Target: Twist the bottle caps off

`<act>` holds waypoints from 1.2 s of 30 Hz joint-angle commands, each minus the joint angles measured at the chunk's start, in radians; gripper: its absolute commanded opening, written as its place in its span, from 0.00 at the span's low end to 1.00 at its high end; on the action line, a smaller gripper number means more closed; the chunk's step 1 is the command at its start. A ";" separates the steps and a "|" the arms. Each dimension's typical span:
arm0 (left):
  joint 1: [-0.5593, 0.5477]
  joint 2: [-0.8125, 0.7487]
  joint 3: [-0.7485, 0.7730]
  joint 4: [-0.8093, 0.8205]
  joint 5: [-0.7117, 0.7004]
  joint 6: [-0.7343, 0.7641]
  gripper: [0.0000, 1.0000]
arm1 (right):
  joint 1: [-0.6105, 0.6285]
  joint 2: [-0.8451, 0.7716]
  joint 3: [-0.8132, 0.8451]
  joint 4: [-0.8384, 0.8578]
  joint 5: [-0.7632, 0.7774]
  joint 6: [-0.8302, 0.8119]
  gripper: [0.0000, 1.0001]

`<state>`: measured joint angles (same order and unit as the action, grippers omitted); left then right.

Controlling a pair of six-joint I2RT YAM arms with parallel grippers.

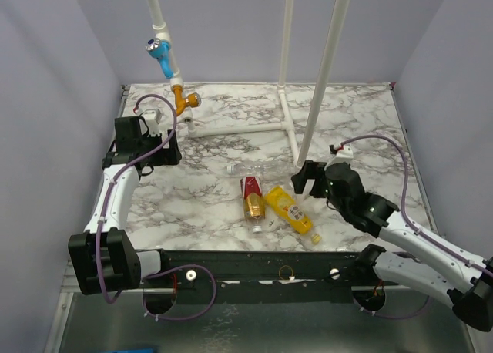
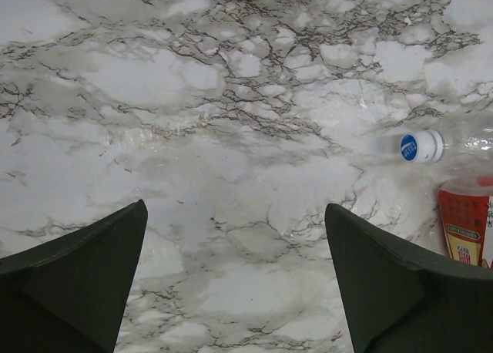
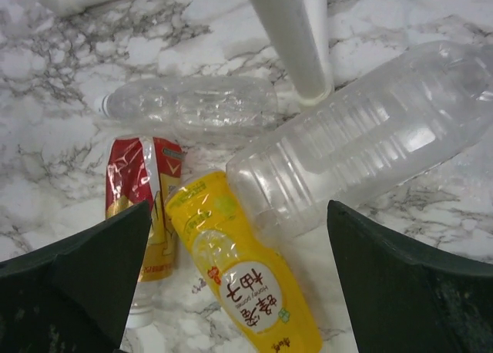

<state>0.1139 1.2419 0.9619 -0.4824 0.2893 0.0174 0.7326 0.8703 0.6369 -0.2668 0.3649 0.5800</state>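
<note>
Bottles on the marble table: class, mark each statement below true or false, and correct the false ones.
1. All four bottles lie on their sides. True: the brown bottle, yellow bottle, slim clear bottle and wider clear bottle all lie flat.
2. The right gripper is shut on the yellow bottle. False: it is open and holds nothing.
3. A blue-and-white cap sits on the slim clear bottle. True.
4. The brown bottle lies between the yellow and wider clear ones. False: the yellow one is in the middle.
</note>
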 commanded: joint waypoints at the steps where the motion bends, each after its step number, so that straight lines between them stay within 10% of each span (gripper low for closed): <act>1: 0.005 0.005 0.032 -0.042 0.075 0.036 0.99 | 0.143 0.041 -0.006 -0.118 0.094 0.072 1.00; 10: 0.004 -0.074 0.032 -0.126 0.218 0.134 0.99 | 0.659 0.371 0.159 -0.237 0.382 0.213 1.00; 22: 0.002 -0.208 0.079 -0.249 0.285 0.260 0.99 | 0.514 0.590 0.254 0.144 0.156 -0.130 1.00; 36: 0.001 -0.207 0.111 -0.281 0.356 0.284 0.99 | 0.376 0.810 0.372 0.150 0.030 -0.176 0.97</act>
<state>0.1146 1.0351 1.0336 -0.7414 0.5869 0.2680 1.1095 1.6287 0.9855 -0.1200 0.4171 0.4149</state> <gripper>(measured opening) 0.987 0.978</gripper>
